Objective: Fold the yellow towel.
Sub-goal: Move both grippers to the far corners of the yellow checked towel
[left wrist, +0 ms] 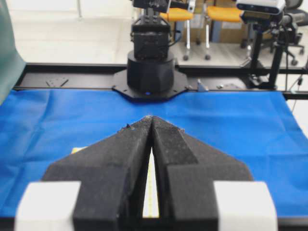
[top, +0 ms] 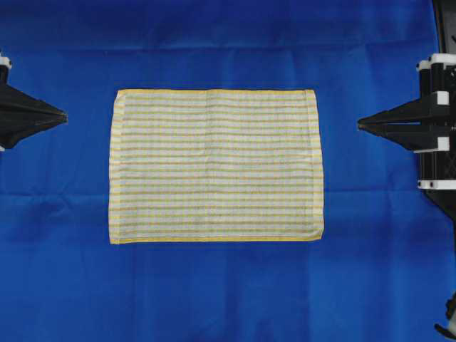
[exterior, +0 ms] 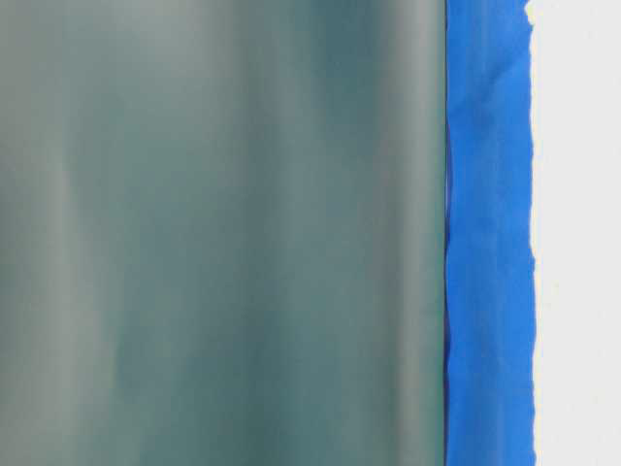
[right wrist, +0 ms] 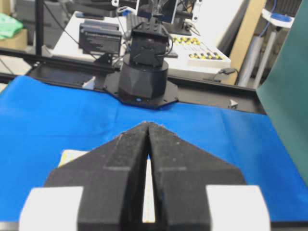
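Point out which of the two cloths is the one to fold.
The yellow towel: smaller, white with yellow stripes and hems, lying flat on top of the large plain blue cloth.

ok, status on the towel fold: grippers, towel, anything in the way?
Left gripper shut, empty, left of towel. Right gripper shut, empty, right of it. Yellow towel flat, unfolded, on the blue cloth. Nothing on or beside it.
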### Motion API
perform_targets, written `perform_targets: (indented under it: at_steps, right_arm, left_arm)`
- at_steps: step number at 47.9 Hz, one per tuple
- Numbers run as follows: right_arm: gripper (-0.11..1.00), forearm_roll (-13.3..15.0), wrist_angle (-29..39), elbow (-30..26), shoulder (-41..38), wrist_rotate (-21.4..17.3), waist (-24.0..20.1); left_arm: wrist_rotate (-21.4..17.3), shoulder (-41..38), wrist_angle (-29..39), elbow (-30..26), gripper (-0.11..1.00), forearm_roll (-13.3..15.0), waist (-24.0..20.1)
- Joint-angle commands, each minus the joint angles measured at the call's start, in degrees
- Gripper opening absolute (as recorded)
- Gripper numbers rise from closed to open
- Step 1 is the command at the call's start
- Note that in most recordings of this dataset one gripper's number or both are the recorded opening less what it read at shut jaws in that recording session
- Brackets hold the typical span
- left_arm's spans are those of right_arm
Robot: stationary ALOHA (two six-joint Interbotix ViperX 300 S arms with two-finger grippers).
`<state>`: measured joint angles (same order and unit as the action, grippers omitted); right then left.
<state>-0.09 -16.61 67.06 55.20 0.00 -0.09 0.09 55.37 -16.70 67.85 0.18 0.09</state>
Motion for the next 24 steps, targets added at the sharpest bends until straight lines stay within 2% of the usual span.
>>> perform_targets:
  at_steps: [1,7,12,24]
  right_arm:
    - [0.00,-0.2,-0.3,-0.9,-0.7,-0.3,0.7]
    - [0.00,-1.6,3.6,-1.8,-2.5,-0.4,4.0]
    - [0.00,-4.1,6.1,-2.5,-4.6,-0.4,8.0]
    - [0.00,-7.0,7.2,-2.3,-11.6,-0.4,16.5]
  left_arm:
    - [-0.4,-0.9,0.1,-1.2,0.00,2.3,-1.7]
    - [-0.5,-2.3,0.8,-1.1,0.00,2.2,-2.9]
    - [-0.5,-5.4,1.0,-1.0,0.00,2.2,-4.9]
    - [-0.5,-15.0,0.3,-1.0,0.00,2.2,-11.6]
